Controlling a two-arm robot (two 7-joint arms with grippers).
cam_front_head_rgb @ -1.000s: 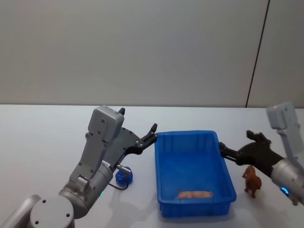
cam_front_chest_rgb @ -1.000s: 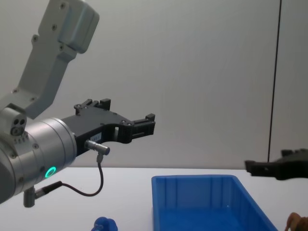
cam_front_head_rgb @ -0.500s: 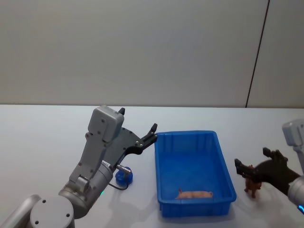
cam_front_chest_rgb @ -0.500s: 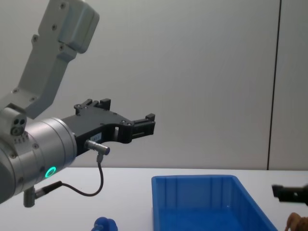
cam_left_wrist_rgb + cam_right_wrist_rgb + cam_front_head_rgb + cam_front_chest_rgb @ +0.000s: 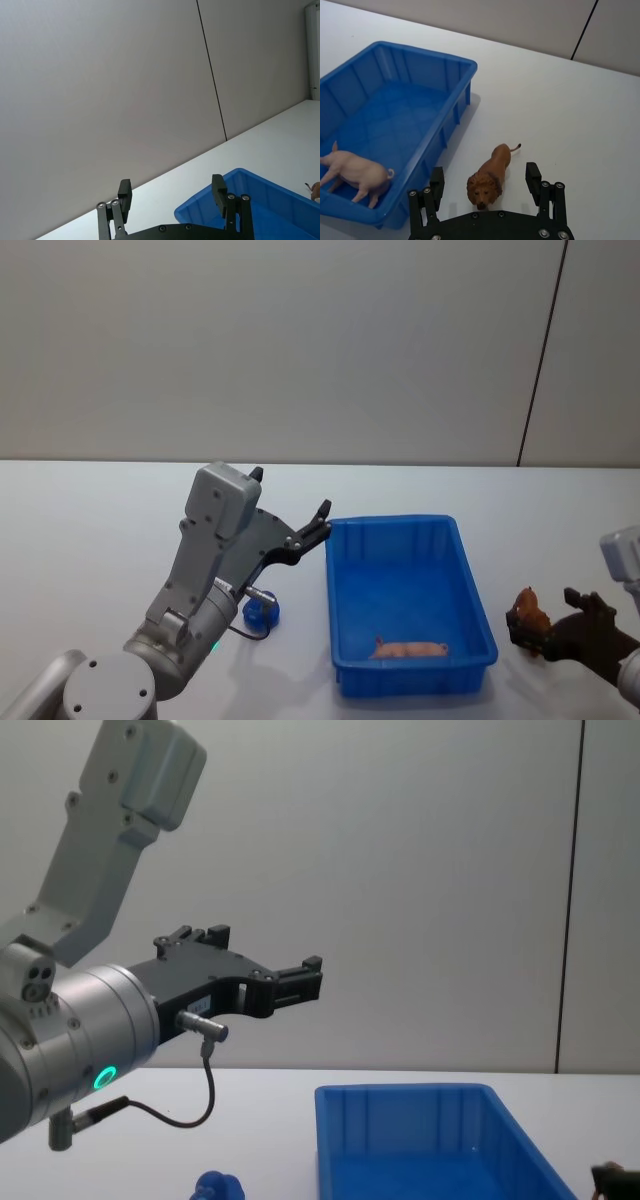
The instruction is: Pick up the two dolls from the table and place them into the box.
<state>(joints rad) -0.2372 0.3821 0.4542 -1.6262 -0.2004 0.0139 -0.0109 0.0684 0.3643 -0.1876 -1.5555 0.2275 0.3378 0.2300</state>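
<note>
Lion doll [image 5: 490, 174], brown, standing on the white table [image 5: 580, 115] between the spread fingers of my right gripper [image 5: 485, 177], a gap on either side; blue box [image 5: 420, 47] just to that gripper's left, pink pig [image 5: 355, 172] lying inside; blue doll [image 5: 260, 612] on the table below my left gripper [image 5: 318, 525], which hangs raised, fingers apart
</note>
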